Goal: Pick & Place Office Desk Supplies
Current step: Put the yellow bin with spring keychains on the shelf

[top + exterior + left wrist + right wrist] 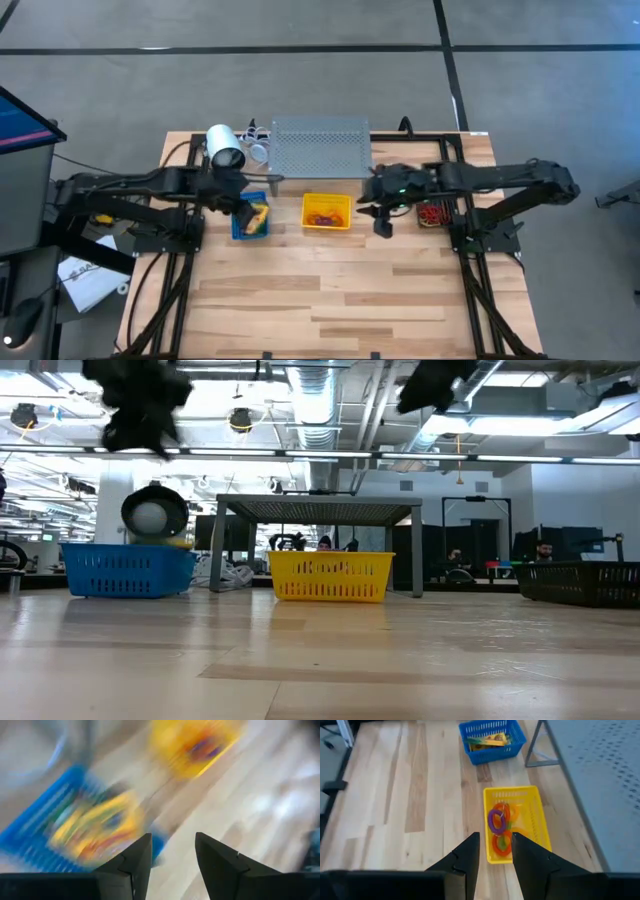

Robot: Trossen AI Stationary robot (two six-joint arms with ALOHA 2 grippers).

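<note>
A yellow-green crayon box (258, 217) lies in the blue bin (236, 225), blurred in the left wrist view (95, 827) and small in the right wrist view (490, 740). Purple, orange and red rubber bands (500, 827) lie in the yellow bin (540, 820). More red bands (431, 213) sit in the black bin. My left gripper (172, 837) hovers open above the blue bin's right side (243, 208). My right gripper (495, 836) is open and empty, raised above the table just right of the yellow bin (382, 225).
The grey perforated shelf (320, 148) stands behind the bins at the far edge. A white cylinder (225, 148) and cables lie to its left. The black bin (585, 582) sits at the right. Bare wooden table (330, 290) stretches toward the near edge.
</note>
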